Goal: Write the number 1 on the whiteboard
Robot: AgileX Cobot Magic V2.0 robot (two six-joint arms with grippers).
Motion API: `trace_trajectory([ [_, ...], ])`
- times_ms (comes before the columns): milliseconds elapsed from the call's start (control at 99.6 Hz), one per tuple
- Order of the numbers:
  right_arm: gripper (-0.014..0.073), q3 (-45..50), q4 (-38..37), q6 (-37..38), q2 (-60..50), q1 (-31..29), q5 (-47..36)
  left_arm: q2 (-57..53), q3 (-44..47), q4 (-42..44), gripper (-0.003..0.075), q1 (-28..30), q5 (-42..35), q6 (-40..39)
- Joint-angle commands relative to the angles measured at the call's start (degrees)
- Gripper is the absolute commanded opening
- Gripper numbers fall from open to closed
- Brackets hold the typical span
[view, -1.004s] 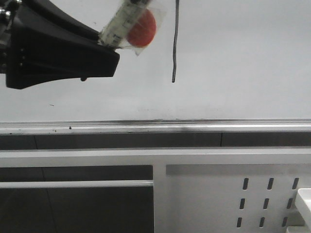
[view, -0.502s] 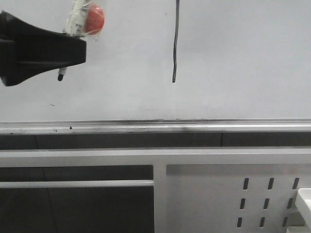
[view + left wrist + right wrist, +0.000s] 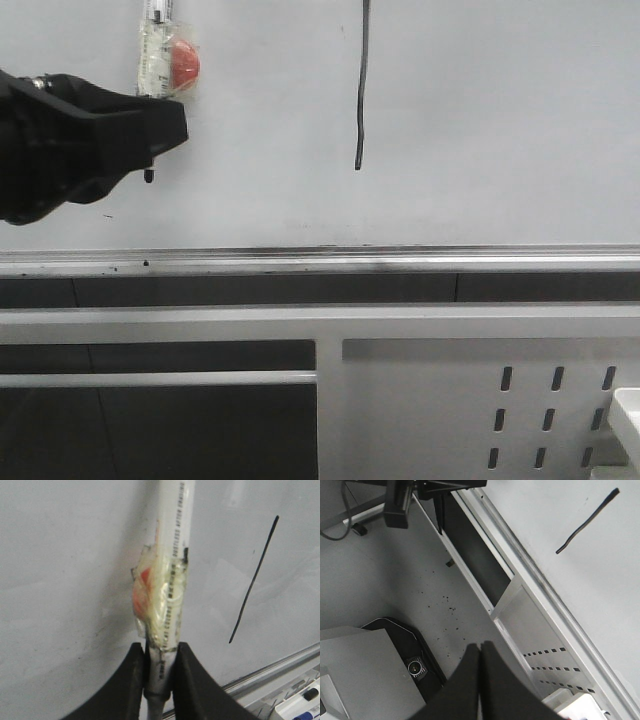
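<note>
The whiteboard (image 3: 500,120) fills the upper front view, with a silver rail (image 3: 320,260) along its lower edge. The number 1 (image 3: 360,90) is a thin black stroke near the top middle; it also shows in the left wrist view (image 3: 254,580) and the right wrist view (image 3: 587,520). My left gripper (image 3: 150,125) is at the left, well left of the stroke, shut on a white marker (image 3: 167,585) wrapped in tape with a red ball (image 3: 183,62) attached. The marker's dark tip (image 3: 149,176) points down below the gripper. My right gripper (image 3: 481,647) is shut and empty, away from the board.
A white perforated metal panel (image 3: 480,410) stands below the rail. A white tray corner (image 3: 628,415) sits at the lower right, and a tray with markers (image 3: 300,705) shows in the left wrist view. The right wrist view shows grey floor (image 3: 395,580) and a dark case (image 3: 415,665).
My left gripper has moved left, away from the stroke, with the marker, which turned from tilted to nearly upright. The stroke on the board is unchanged.
</note>
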Motion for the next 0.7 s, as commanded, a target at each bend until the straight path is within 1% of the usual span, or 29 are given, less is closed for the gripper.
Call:
trace_trajectory([
  [0, -0.0059, -1.8, -0.6, 0.0, -0.8, -0.4, -2.3, 0.8, -0.8, -2.2, -0.002, -1.1, -10.9, 0.3],
  [110, -0.0059, -1.8, -0.6, 0.0, -0.8, -0.4, -2.3, 2.6, -0.8, -5.9, -0.002, -1.2, -13.4, 0.2],
  [472, -0.0059, -1.8, -0.7, 0.0, -0.8, -0.4, -3.0, 3.6, -0.8, -10.2, -0.002, -1.2, -12.8, 0.2],
  [642, -0.0059, -1.8, -0.7, 0.0, -0.8, -0.4, -3.4, 5.1, -0.7, -10.5, -0.002, -1.2, -12.6, 0.2],
  [693, -0.0059, -1.8, -0.8, 0.0, -0.8, -0.4, -3.4, 5.6, -0.5, -9.1, -0.002, -1.2, -12.6, -0.4],
])
